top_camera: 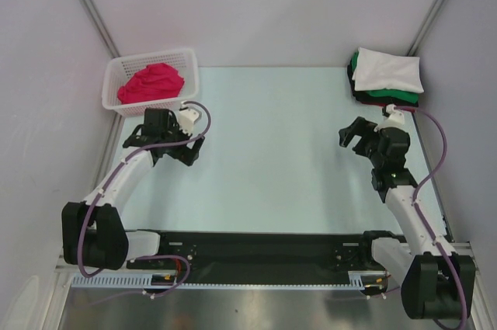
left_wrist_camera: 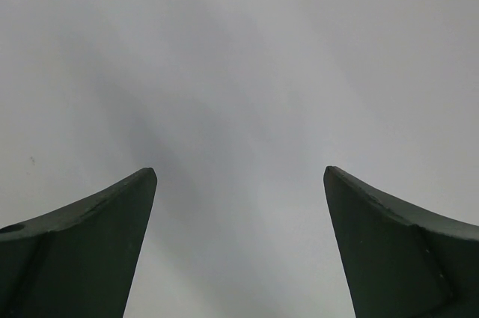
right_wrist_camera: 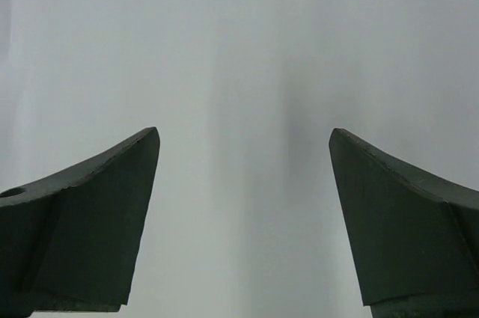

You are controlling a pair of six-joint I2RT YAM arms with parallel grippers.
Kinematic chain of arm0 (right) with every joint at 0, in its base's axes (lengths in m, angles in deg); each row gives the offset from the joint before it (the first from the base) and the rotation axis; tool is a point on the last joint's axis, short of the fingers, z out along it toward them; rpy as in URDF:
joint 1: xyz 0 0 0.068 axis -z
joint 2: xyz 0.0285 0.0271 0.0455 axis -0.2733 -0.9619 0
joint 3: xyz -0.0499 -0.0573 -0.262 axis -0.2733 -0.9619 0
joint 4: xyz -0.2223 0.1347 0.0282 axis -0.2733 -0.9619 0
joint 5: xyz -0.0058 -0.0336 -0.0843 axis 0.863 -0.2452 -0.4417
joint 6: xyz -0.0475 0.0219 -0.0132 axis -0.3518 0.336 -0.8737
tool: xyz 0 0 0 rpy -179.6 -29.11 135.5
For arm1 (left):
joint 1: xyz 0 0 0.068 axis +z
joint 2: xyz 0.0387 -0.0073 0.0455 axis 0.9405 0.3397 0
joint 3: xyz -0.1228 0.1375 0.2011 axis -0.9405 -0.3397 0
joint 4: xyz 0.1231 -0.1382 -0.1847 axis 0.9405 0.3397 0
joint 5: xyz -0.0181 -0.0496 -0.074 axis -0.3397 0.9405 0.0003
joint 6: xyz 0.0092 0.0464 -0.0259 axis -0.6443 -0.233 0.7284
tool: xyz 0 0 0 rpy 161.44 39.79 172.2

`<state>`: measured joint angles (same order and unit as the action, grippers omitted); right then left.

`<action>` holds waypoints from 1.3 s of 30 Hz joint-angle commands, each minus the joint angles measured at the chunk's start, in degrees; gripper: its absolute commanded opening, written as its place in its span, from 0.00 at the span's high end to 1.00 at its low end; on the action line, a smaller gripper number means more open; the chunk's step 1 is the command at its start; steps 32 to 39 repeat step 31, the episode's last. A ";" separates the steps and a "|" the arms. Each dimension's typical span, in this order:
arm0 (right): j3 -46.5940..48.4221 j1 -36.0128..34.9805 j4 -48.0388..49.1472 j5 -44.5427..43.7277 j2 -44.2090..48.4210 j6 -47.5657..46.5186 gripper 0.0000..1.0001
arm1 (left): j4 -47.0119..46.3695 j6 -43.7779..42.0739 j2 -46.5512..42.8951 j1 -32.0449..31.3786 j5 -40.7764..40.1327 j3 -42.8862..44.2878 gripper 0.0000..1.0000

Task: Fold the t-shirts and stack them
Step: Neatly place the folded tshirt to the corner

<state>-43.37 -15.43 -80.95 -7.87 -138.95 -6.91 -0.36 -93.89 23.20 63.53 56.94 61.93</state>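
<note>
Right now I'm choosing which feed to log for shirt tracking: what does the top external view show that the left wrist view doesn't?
Only the top external: the magenta-red t-shirt crumpled in the white lattice basket, the folded stack at the far right with the white t-shirt on top, and the right gripper. Only the left wrist: a close look at its fingers, spread wide with nothing between. Both: the left gripper, open and empty.

This is probably a robotics lab test cell. Plain white panel walls [top_camera: 256, 4] on bare grey metal struts [top_camera: 87, 4] enclose a pale smooth tabletop [top_camera: 272, 151]. A flat black mounting plate [top_camera: 256, 248] carries white-and-black jointed robot arms [top_camera: 128, 175] at the near edge.
</note>
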 commanded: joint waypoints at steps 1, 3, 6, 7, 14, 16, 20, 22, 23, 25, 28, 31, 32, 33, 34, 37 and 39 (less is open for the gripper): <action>-3.78 -0.25 3.68 -0.42 4.91 3.84 0.00 | -4.64 3.94 -2.06 0.72 -0.77 0.26 0.00; -7.11 -0.25 3.41 -0.16 7.72 4.81 0.00 | -5.26 4.38 -2.68 0.81 -1.30 -0.18 0.00; -10.02 -0.25 3.23 -1.38 10.36 5.42 0.00 | -5.70 4.30 -3.12 0.81 -1.21 -0.80 0.00; -11.60 -0.25 3.23 -2.09 11.94 5.60 0.00 | -5.79 4.30 -3.12 0.81 -1.30 -0.97 0.00; -13.72 -0.25 2.97 -3.94 13.63 4.46 0.00 | -5.53 3.77 -2.24 0.90 -0.86 -1.50 0.00; -13.81 -0.25 3.41 -3.85 13.54 4.37 0.00 | -5.35 3.59 -2.07 0.90 -0.60 -1.50 0.00; -14.60 -0.25 4.73 -4.38 12.92 4.64 0.00 | -4.74 2.89 -1.80 0.90 0.10 -1.41 0.00; -14.60 -0.25 4.99 -4.55 12.39 4.72 0.00 | -4.47 2.71 -1.63 0.90 0.19 -1.32 0.00; -14.69 -0.25 5.25 -4.55 12.31 4.72 0.00 | -4.39 2.54 -1.62 0.90 0.02 -1.41 0.00; -14.78 -0.25 5.78 -4.55 11.78 4.72 0.01 | -4.38 2.45 -1.36 0.99 -0.59 -1.41 0.00; -14.78 -0.25 6.13 -4.64 11.34 4.64 0.00 | -4.47 2.10 -1.19 1.07 -1.48 -1.85 0.00; -14.78 -0.25 6.31 -4.73 11.08 4.46 0.00 | -4.73 3.06 -0.40 1.16 -2.26 -1.50 0.00; -14.78 -0.25 6.31 -4.73 11.08 4.46 0.00 | -4.73 3.06 -0.40 1.16 -2.26 -1.50 0.00; -14.78 -0.25 6.31 -4.73 11.08 4.46 0.00 | -4.73 3.06 -0.40 1.16 -2.26 -1.50 0.00; -14.78 -0.25 6.31 -4.73 11.08 4.46 0.00 | -4.73 3.06 -0.40 1.16 -2.26 -1.50 0.00; -14.78 -0.25 6.31 -4.73 11.08 4.46 0.00 | -4.73 3.06 -0.40 1.16 -2.26 -1.50 0.00; -14.78 -0.25 6.31 -4.73 11.08 4.46 0.00 | -4.73 3.06 -0.40 1.16 -2.26 -1.50 0.00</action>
